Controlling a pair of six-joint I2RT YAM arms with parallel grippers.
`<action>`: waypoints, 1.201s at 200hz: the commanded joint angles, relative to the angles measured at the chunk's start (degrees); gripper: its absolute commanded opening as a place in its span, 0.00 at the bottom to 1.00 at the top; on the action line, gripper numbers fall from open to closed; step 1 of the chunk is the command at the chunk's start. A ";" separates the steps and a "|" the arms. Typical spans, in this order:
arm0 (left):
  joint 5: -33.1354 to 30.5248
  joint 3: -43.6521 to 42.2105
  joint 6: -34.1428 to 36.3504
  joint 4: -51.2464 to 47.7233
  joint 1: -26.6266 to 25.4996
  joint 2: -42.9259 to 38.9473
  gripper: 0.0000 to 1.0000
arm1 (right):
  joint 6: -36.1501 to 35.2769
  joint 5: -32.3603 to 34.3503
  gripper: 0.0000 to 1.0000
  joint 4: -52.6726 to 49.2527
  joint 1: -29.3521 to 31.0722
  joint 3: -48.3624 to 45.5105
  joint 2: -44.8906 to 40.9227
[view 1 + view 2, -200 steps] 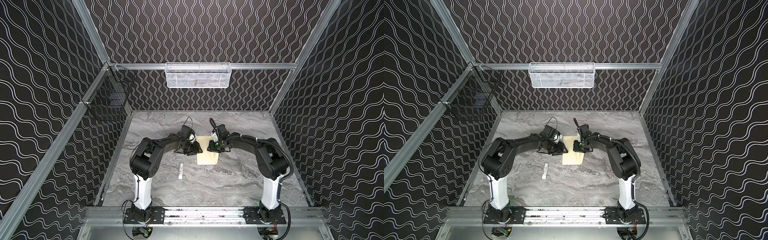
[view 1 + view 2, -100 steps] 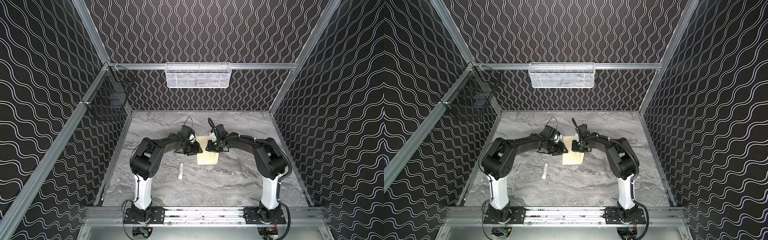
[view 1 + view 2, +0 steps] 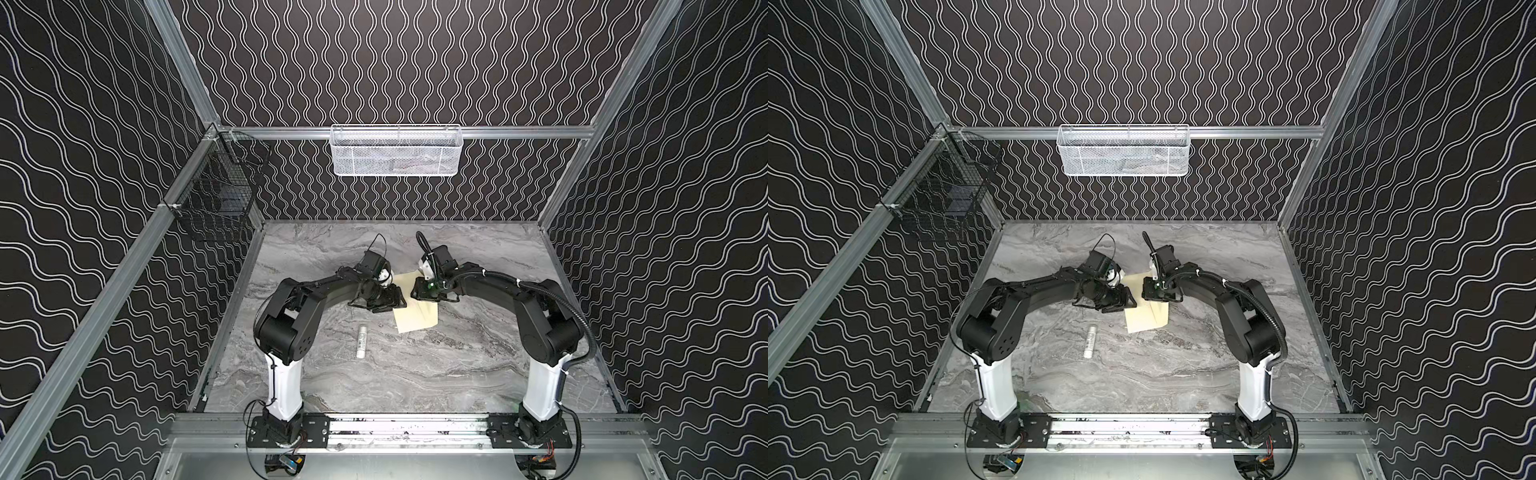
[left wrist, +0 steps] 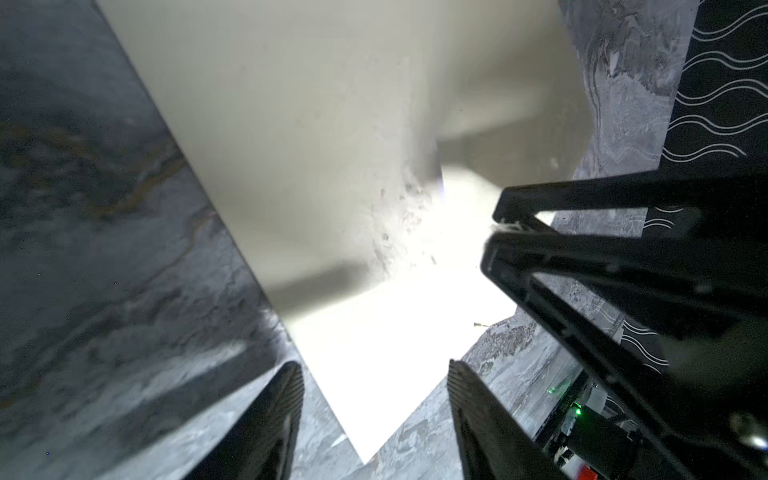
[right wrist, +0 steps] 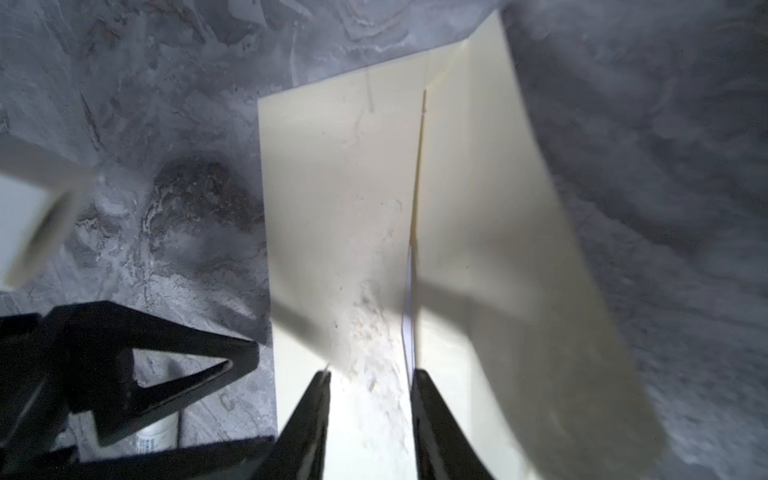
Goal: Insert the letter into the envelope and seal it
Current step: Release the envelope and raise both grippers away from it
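Note:
The cream envelope [image 3: 417,318] lies flat mid-table in both top views, with a gripper at each of its far side edges. My left gripper [image 4: 374,374] is open, and a corner of the envelope [image 4: 316,166] lies on the table between its fingers, held by neither. My right gripper [image 5: 370,382] stands over the envelope [image 5: 340,208] with its jaws apart and white smears on the paper between them. The flap [image 5: 519,249] curls up beside one finger. The letter is hidden, apart perhaps from a thin white sliver [image 5: 408,316] at the flap fold.
A small white cylindrical stick [image 3: 362,343] lies on the marble table [image 3: 457,374] in front of the left gripper [image 3: 392,300]. A white mesh basket [image 3: 397,149] hangs on the back wall. A black wire basket [image 3: 216,199] hangs at the back left.
My left gripper's jaws have spread wider. My right gripper has shifted a little to the left over the envelope. The envelope has turned slightly, and the stick has stayed in place.

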 commanded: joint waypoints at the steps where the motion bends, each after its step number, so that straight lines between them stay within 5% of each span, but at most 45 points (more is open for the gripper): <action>1: -0.99 1.49 1.82 -0.46 0.19 -1.02 0.65 | 0.08 2.57 0.38 -2.61 0.75 -0.01 -3.87; 84: -2.67 11.93 4.88 -6.03 0.14 0.23 0.74 | 2.43 20.05 0.45 -1.91 6.57 -14.34 -21.22; 160: -6.55 20.38 8.44 -12.17 0.09 3.90 0.90 | 4.84 20.76 0.62 6.70 7.32 -27.77 -28.80; 193: -8.43 26.63 10.62 -15.99 0.08 7.60 0.92 | 4.54 20.71 0.83 8.18 7.29 -29.12 -28.12; 240: -8.20 37.41 13.12 -19.67 0.07 15.09 0.89 | 4.71 20.93 0.89 11.20 7.31 -30.90 -27.19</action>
